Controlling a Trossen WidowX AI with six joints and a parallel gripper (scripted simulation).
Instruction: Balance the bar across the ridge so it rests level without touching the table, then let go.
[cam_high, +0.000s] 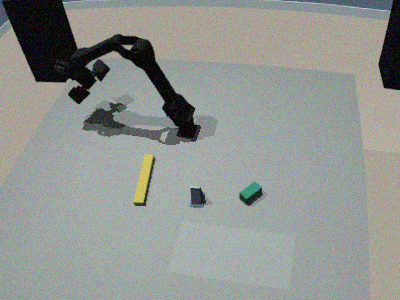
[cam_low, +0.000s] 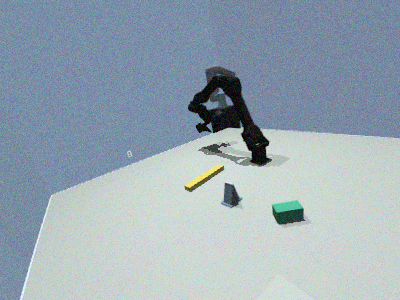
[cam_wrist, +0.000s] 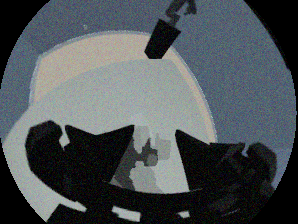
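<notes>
Yellow covers the bar (cam_high: 144, 180) (cam_low: 204, 178), a long, slim, straight-edged piece with a flat top and darker sides. It is seen lying flat on the table (cam_high: 320, 200) (cam_low: 150, 240), apart from the ridge (cam_high: 197, 196) (cam_low: 230, 195), which is dark blue-grey, small and upright on a paler foot. No part of the bar is laid across it. On the ridge's other side, 1 green block (cam_high: 251, 193) (cam_low: 288, 212) is placed. The jaws (cam_high: 90, 87) (cam_low: 203, 128) are held wide apart above the table, with nothing gripped between their 2 black fingers, well apart from the bar.
</notes>
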